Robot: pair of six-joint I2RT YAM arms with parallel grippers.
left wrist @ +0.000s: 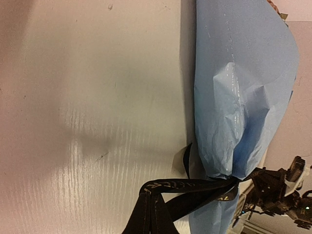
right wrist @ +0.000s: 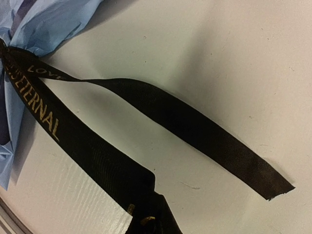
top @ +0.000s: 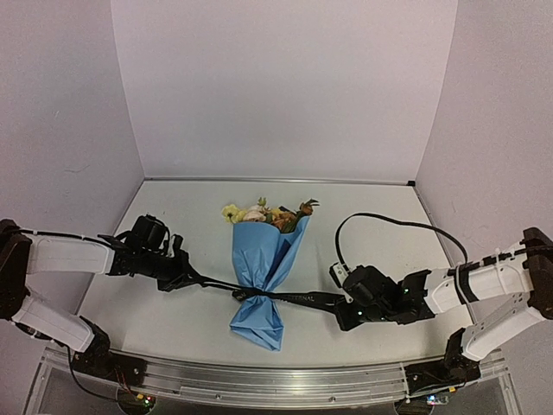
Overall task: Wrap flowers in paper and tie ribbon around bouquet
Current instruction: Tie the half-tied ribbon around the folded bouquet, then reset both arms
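Note:
The bouquet lies on the table, a cone of light-blue paper [top: 263, 259] with the flowers [top: 268, 213] showing at its far, wide end. The black ribbon [top: 255, 296] with pale lettering circles the pinched waist of the paper [left wrist: 239, 97] and runs out taut to both sides. My left gripper [top: 192, 278] is shut on the ribbon's left stretch [left wrist: 161, 200]. My right gripper [top: 335, 303] is shut on the lettered right stretch [right wrist: 92, 151]. A loose tail of ribbon [right wrist: 214, 141] lies flat on the table. Blue paper [right wrist: 44, 24] fills that view's top left corner.
White walls enclose the table [top: 181, 216] at the back and on both sides. A black cable [top: 389, 221] loops over the table behind my right arm. A metal rail [top: 259, 380] runs along the near edge.

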